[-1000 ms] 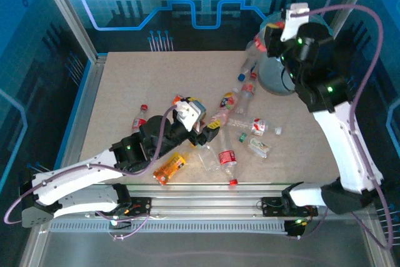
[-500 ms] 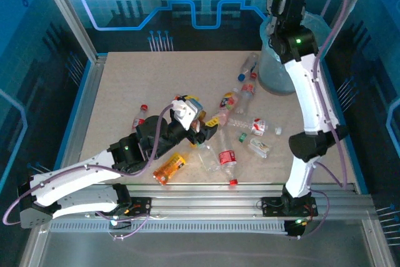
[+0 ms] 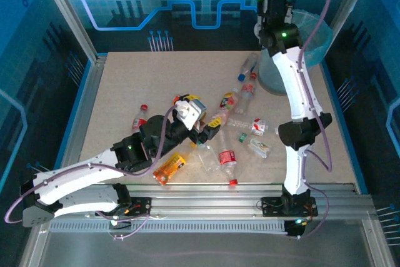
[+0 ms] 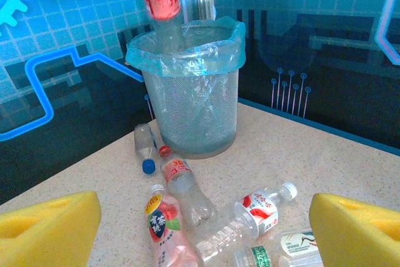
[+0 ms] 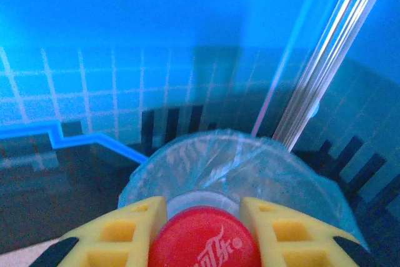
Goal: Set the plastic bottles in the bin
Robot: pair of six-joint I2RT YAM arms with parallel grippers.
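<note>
The right gripper [image 5: 203, 212] is clamped on a red-capped bottle [image 5: 203, 242], with its yellow fingers [image 5: 134, 229] pressed to either side of the cap. The cap hides the body below it, and the picture's lower edge cuts both off. Just beyond lies the bin [image 5: 232, 148], a round mesh bin whose mouth is edged by a light-blue bag [image 5: 187, 154]. In the left wrist view the held bottle is blurred, its red label above the bin's near rim and its top just in view. Whether its base is inside the rim cannot be told. In the top view the right arm crosses part of the bin at the table's [image 3: 125, 85] far right corner. The left gripper [image 4: 203, 229] stands wide open with nothing between its yellow pads [image 4: 50, 229], and only their tips show. Ahead of it, loose bottles lie on the table: a blue-capped bottle [image 4: 145, 148] just beside the bin's foot, a pink bottle [image 4: 165, 232] and a white-capped bottle [image 4: 262, 207]. A green-labelled bottle [image 4: 275, 256] is cut off at the bottom edge. An orange bottle [image 3: 170, 167] lies beside the left arm.
</note>
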